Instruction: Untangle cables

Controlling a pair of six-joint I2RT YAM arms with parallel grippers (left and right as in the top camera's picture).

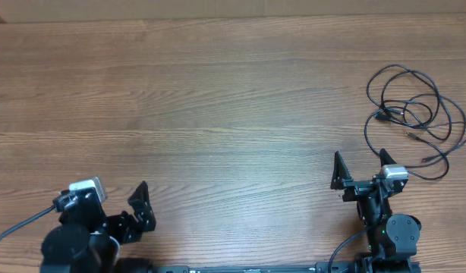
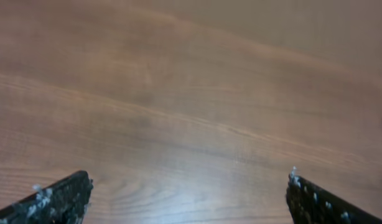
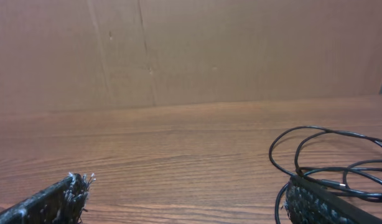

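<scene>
The cables [image 1: 415, 114] are thin black cords lying in tangled loose loops at the table's far right, with small plugs showing inside the loops. My right gripper [image 1: 362, 168] is open and empty, just in front of and left of the tangle. In the right wrist view the cables [image 3: 331, 162] lie at the right, beyond the right finger, with the open gripper [image 3: 188, 193] holding nothing. My left gripper [image 1: 142, 206] is open and empty near the front left edge, far from the cables. Its wrist view shows the gripper [image 2: 188, 196] over bare wood.
The wooden table [image 1: 218, 106] spreads between the arms. A brown cardboard wall [image 3: 178, 50] stands along the table's far edge. A thicker black robot cable [image 1: 20, 224] runs off to the left of the left arm.
</scene>
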